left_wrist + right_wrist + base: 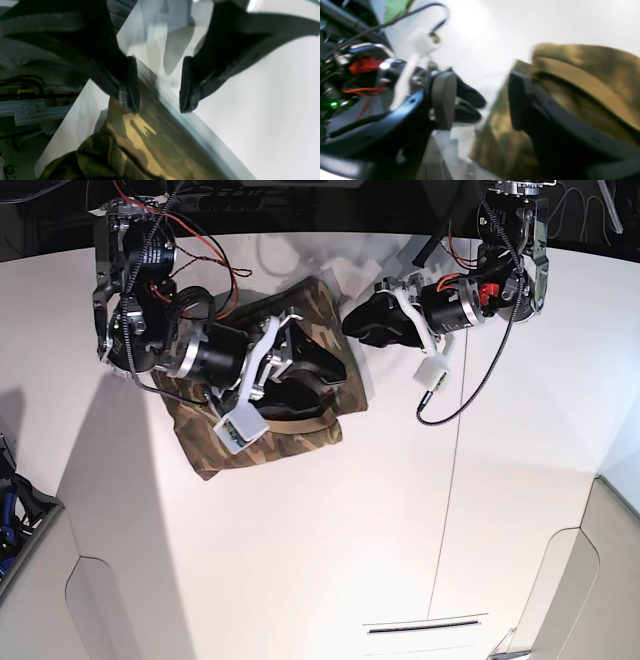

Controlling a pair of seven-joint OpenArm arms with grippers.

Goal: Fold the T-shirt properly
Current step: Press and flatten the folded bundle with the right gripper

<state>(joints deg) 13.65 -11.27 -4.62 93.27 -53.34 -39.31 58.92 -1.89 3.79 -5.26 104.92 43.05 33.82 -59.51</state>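
Main worry right now: my right pincer (335,370) sits well above the T-shirt (300,442), jaws spread wide, and if a tip snags a top layer as I move, the whole stack gets dragged out of square. My left pincer (158,100) is spread too, empty, at the cloth's edge where it meets the white table (262,112); a clumsy poke there could flip that edge. The shirt itself looks mostly folded, a compact camouflage bundle near the table's far side, tan collar (290,427) showing, a bit lumpy.
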